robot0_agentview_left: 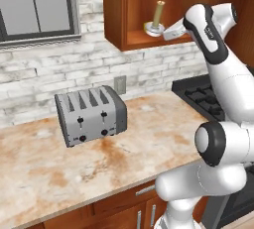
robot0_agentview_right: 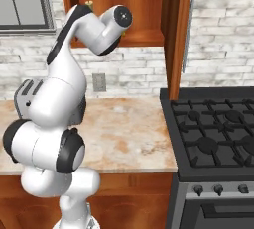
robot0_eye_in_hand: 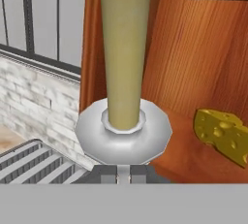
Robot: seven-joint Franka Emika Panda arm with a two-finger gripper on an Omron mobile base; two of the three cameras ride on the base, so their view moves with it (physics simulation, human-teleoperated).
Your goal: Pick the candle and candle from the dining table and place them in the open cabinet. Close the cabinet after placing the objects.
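An olive-yellow taper candle (robot0_agentview_left: 158,13) stands upright in its round silver dish holder (robot0_agentview_left: 153,28) at the front left edge of the shelf in the open cabinet (robot0_agentview_left: 115,10). My gripper (robot0_agentview_left: 165,33) reaches in from the right and is shut on the rim of the dish. In the hand view the candle (robot0_eye_in_hand: 125,48) rises straight above my gripper (robot0_eye_in_hand: 123,173), whose fingertips pinch the dish (robot0_eye_in_hand: 123,138). Part of the dish overhangs the shelf edge; I cannot tell whether it rests on the shelf. The cabinet door (robot0_agentview_right: 173,34) stands open, edge-on, with its long silver handle (robot0_agentview_right: 186,34). The dining table is out of view.
A yellow cheese wedge (robot0_eye_in_hand: 220,133) lies on the shelf just right of the dish. Below the cabinet, a grey toaster (robot0_agentview_left: 91,115) sits on the beige counter (robot0_agentview_left: 149,134). A black stove (robot0_agentview_right: 218,134) is to the right, a window (robot0_agentview_left: 37,5) to the left.
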